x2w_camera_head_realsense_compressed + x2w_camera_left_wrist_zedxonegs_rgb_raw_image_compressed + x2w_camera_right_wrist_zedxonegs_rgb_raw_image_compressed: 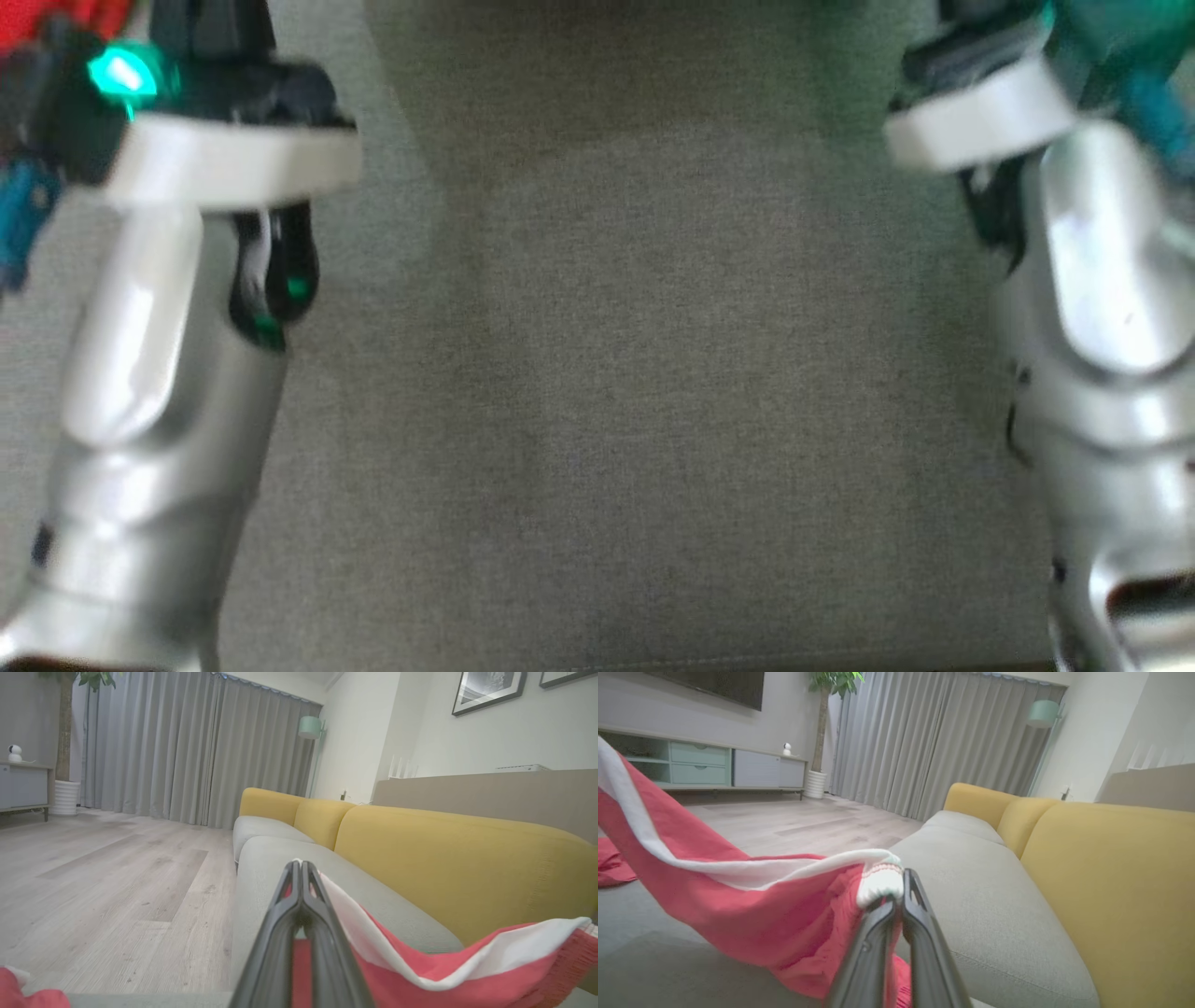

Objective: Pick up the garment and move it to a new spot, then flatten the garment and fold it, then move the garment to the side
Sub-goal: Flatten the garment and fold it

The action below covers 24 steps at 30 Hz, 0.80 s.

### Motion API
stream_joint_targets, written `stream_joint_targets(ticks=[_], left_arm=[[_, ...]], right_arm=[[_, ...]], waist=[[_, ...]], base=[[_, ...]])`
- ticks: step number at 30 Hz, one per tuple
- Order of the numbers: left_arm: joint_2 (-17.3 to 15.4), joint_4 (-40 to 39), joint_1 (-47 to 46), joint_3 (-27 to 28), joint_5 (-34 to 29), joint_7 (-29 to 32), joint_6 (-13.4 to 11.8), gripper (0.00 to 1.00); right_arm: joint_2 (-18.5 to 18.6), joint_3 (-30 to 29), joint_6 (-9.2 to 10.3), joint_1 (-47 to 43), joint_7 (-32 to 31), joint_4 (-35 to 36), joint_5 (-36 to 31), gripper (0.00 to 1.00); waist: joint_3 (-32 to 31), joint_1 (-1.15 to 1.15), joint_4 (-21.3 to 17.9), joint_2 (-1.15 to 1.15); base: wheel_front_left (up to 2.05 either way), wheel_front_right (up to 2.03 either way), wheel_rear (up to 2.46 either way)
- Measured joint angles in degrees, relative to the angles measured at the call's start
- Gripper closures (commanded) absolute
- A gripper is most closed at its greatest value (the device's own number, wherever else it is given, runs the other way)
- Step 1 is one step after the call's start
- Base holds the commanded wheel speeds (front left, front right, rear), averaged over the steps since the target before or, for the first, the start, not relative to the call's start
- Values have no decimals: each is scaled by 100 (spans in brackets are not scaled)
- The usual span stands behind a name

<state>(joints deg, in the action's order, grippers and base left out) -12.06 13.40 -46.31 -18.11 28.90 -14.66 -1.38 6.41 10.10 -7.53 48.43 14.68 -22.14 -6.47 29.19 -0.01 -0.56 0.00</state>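
The robot holds the garment [761, 905] up with both hands over the sofa [985, 891]. The garment is red with a white band along its top edge.

The left hand [301, 864] is shut tight on one end of it. The cloth comes out from between the two dark fingers and runs off to one side, white on top and red below.

The right hand [900, 891] is shut on the other end. It pinches a white corner right at its fingertips. From there the cloth sags down in a long dip between the two hands. The lowest red part hangs close to the grey seat [653, 373], but I cannot tell if it touches.

A bit more red cloth lies on the seat by its front edge, well apart from the right hand. The yellow back cushions [467, 858] stand along the back edge of the seat, behind the cloth.

From above, the two pale arms [140, 373] reach out over the grey seat, one at each side.
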Motion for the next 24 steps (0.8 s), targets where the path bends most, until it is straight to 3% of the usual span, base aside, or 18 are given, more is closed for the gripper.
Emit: stream_joint_targets(ticks=[11,19,24], left_arm=[[12,-1645,2246,240,-83,-5,9,100],[1,-3010,4248,254,-160,-3,-338,100],[-45,-3372,4876,141,-165,220,-452,100]], right_arm=[[89,5,0,-2330,0,1337,199,100],[-81,-441,0,-4552,-9,2461,146,100],[-119,-499,0,-5194,-220,2892,86,100]], waist=[[-1011,-1,177,1],[-1940,-2,242,1],[-2061,-2,146,1]], base=[[0,0,0],[0,0,0],[0,0,0]])
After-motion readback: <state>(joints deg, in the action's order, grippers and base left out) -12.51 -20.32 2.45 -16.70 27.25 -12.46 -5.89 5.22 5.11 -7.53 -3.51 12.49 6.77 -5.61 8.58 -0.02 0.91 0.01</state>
